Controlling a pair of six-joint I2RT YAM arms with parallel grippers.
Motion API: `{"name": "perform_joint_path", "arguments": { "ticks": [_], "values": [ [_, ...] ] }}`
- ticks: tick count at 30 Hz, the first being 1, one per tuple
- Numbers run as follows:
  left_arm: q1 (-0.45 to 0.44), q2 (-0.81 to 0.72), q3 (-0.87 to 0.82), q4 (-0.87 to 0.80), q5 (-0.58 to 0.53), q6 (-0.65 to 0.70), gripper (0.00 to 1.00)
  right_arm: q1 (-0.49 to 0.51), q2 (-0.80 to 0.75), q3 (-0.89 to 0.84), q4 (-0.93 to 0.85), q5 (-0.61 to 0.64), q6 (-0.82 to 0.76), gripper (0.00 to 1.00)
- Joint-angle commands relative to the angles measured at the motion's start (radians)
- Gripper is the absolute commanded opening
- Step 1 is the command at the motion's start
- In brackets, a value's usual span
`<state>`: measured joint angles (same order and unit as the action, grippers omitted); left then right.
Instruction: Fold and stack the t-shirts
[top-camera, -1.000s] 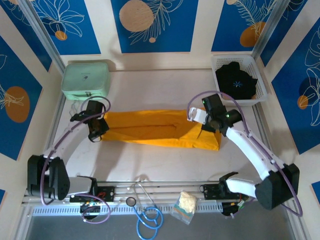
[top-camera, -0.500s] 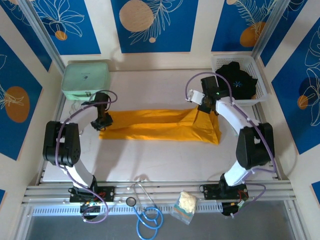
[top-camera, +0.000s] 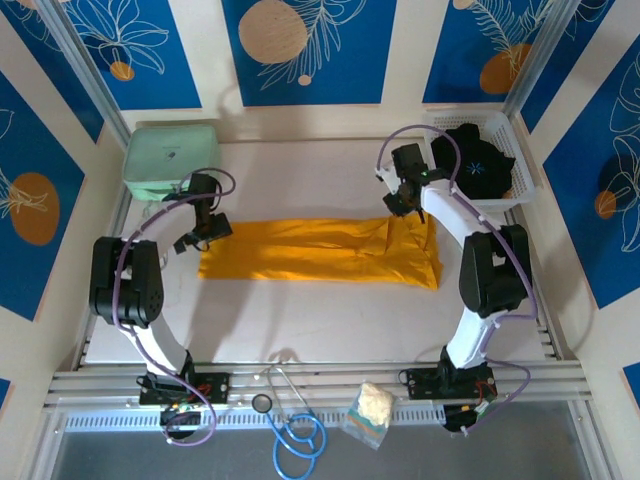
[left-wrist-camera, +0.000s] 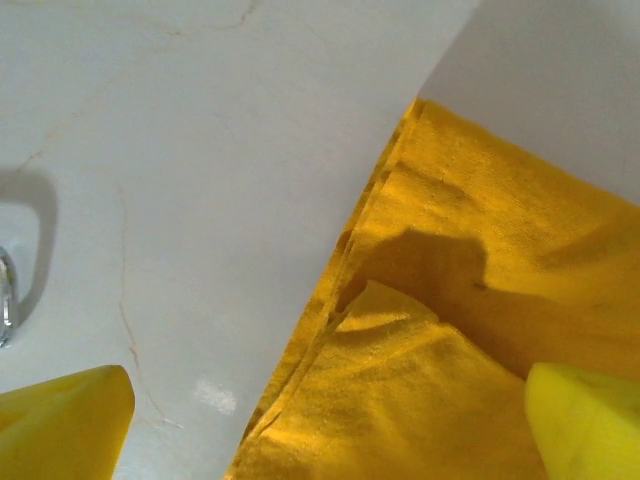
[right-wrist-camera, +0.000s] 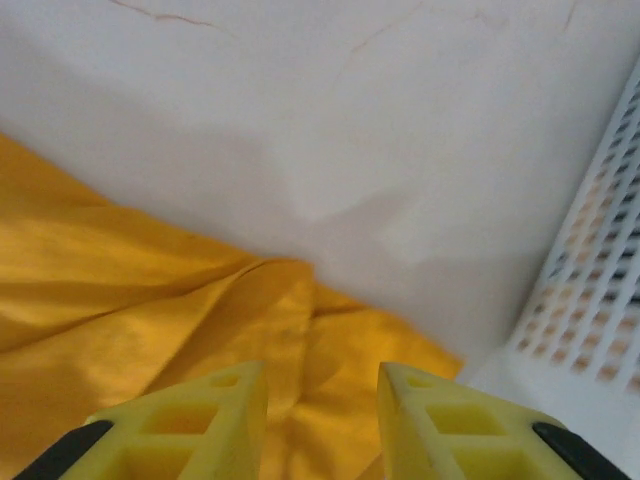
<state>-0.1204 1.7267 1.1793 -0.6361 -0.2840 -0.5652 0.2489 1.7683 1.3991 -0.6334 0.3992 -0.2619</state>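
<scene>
Both ends of the orange shirt (top-camera: 320, 252) now lie flat, a long folded band across the middle of the top view, where its right end hung lifted a moment ago. Our left gripper (top-camera: 207, 228) stands spread wide and our right gripper (top-camera: 398, 203) parted on nothing, each at an upper corner of the band, so we judge this fold released. The black shirt (top-camera: 475, 158) waits in the basket (top-camera: 478, 204), upper right.
</scene>
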Motion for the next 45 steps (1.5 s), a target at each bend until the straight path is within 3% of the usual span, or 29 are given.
{"name": "perform_joint_path", "arguments": {
  "ticks": [1, 4, 10, 27, 30, 34, 36, 41, 45],
  "values": [
    [0.010, -0.070, -0.023, -0.040, -0.018, 0.022, 1.00, 0.006, -0.063, 0.011, -0.237, -0.169, 0.447, 0.37],
    [0.008, -0.092, -0.049, -0.036, 0.007, 0.021, 1.00, 0.015, -0.072, -0.071, -0.230, -0.308, 0.606, 0.42],
    [0.001, -0.114, -0.084, -0.031, 0.035, 0.018, 1.00, 0.024, -0.061, -0.184, -0.103, -0.362, 0.753, 0.47],
    [-0.002, -0.143, -0.110, -0.029, 0.038, 0.021, 1.00, 0.051, 0.081, -0.210, -0.003, -0.356, 0.817, 0.47],
    [-0.002, -0.146, -0.110, -0.031, 0.034, 0.021, 1.00, 0.059, 0.085, -0.205, 0.016, -0.356, 0.817, 0.38],
    [-0.002, -0.153, -0.113, -0.034, 0.026, 0.021, 1.00, 0.077, 0.074, -0.176, 0.028, -0.364, 0.813, 0.13],
    [-0.002, -0.156, -0.113, -0.036, 0.023, 0.021, 1.00, 0.089, 0.072, -0.147, 0.023, -0.369, 0.808, 0.06],
    [-0.002, -0.157, -0.110, -0.043, 0.017, 0.023, 1.00, 0.107, 0.117, -0.042, 0.003, -0.389, 0.799, 0.05],
    [-0.002, -0.153, -0.107, -0.046, 0.016, 0.024, 1.00, 0.114, 0.195, 0.062, -0.015, -0.401, 0.797, 0.15]
  ]
}}
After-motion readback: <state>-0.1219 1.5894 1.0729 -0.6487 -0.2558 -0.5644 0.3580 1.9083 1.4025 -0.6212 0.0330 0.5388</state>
